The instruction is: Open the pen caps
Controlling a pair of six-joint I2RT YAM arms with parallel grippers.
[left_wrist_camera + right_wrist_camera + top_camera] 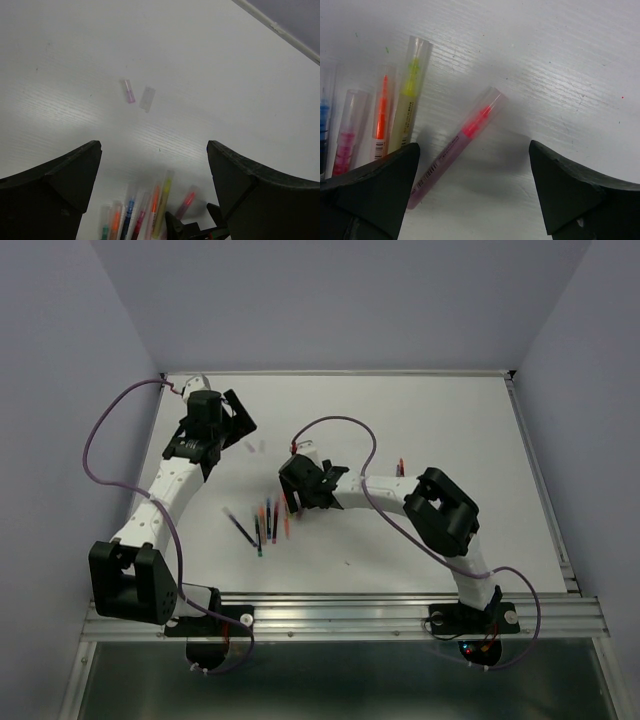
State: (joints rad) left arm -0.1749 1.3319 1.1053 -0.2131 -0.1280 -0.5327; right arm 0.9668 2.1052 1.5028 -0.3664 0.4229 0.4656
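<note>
**Both grippers open – right one poised over a capped pen**

Top view: the pens lie in a loose fan mid-worktop, toward the near edge. Two pens lie apart, right of centre, beside the right forearm. The right gripper hangs over the fan's right end with jaws spread, prob. to take the outermost pen, which is easiest to reach. The left gripper sits toward the far-left corner, jaws spread and empty. Two loose caps lie near it, so that corner looks like the drop spot.

Left wrist: its fingers stand wide apart w/ nothing between them. A pink cap and a clear cap lie just beside each other on bare white; can't tell if they touch. The fan shows blurred at the bottom.

Right wrist: its fingers stand either side of a pink-red pen, apparently not touching it. Its see-through cap is on, tip visible inside. It lies angled away from the yellow-green pen and the orange pen – room for a finger. Both of those are capped too, so most of the job looks undone.
</note>
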